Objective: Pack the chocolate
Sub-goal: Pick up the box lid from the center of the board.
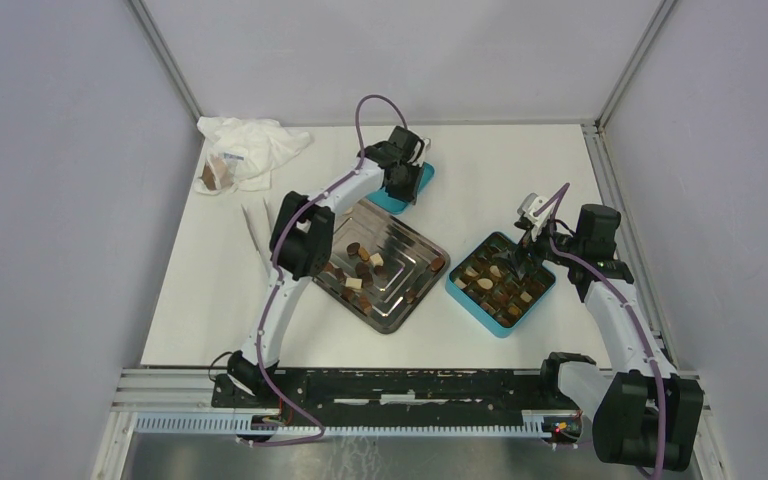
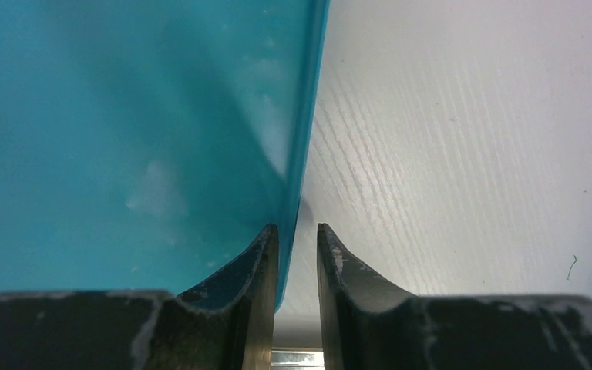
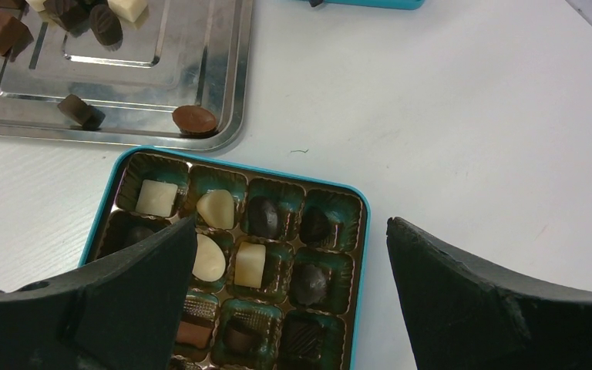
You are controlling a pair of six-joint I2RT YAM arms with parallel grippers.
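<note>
Treat the task as well advanced but unfinished. Every compartment you can see in the teal square box with brown grid dividers [image 3: 364, 262] holds a dark, brown or cream chocolate piece [image 3: 251, 264]. Several loose pieces [image 1: 364, 268] lie on the ribbed square steel tray [image 1: 407, 243]. The shallow teal lid [image 1: 390, 204] rests apart from the box, on the white counter [image 1: 220, 290] beyond the tray.

The right end effector [image 3: 290, 223] hangs over the box, fingers fully spread and empty. The left end effector [image 2: 297, 231] straddles the lid's wall with a narrow gap; judge it not yet clamped.

Only the left wrist view shows that wall between the fingers. Only the right wrist view resolves the compartments, though one finger covers some.
</note>
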